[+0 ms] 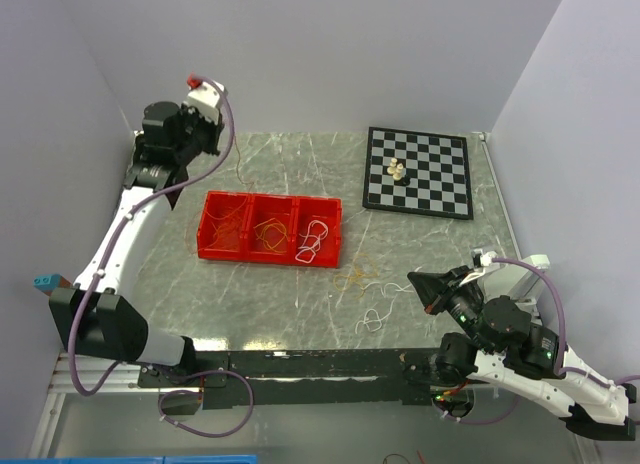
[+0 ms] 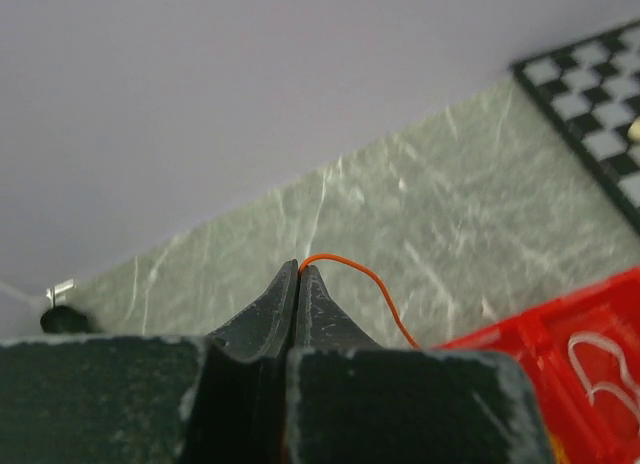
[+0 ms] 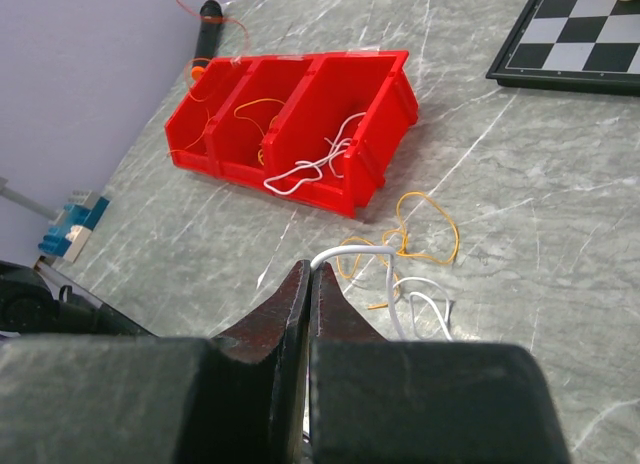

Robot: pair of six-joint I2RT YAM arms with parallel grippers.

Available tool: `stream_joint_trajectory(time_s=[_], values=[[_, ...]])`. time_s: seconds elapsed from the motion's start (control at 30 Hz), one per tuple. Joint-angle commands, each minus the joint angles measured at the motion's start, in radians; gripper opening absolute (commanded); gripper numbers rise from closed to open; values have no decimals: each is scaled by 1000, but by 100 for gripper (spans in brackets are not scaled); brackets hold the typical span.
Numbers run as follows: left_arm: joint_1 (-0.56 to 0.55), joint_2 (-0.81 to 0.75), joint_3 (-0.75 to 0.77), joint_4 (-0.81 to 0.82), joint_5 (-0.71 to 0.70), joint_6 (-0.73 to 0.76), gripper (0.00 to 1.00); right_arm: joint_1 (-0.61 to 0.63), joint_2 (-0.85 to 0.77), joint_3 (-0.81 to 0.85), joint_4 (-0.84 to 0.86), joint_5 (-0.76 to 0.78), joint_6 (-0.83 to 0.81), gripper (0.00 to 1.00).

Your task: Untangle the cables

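Pinching a thin orange cable [image 2: 372, 281] is the left claw [image 2: 299, 274]; the right claw [image 3: 309, 274] pinches a white cable [image 3: 352, 251].

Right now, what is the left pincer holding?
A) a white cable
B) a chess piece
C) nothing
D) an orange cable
D: the left wrist view shows the left pincer shut on an orange cable that arcs down toward the bin.
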Motion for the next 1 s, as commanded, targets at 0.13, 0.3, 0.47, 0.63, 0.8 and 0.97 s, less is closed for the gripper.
stream_joint_trajectory(time_s=[0.13,0.3,0.47,0.63,0.8,0.97], values=[[13,-98,-197,-90,-149,107,1,4,-41,34,35,1,-6,0],[13,-89,-253,-109,-259,181,1,7,-39,40,26,-1,-4,0],[11,-108,-302,-136,-255,257,1,5,-58,31,12,2,8,0],[-73,-99,-378,-149,-311,329,1,5,-55,37,12,5,8,0],[-133,-37,-406,-158,-299,294,1,5,-39,51,11,7,7,0],[-130,72,-415,-106,-336,279,1,5,-49,51,1,11,14,0]])
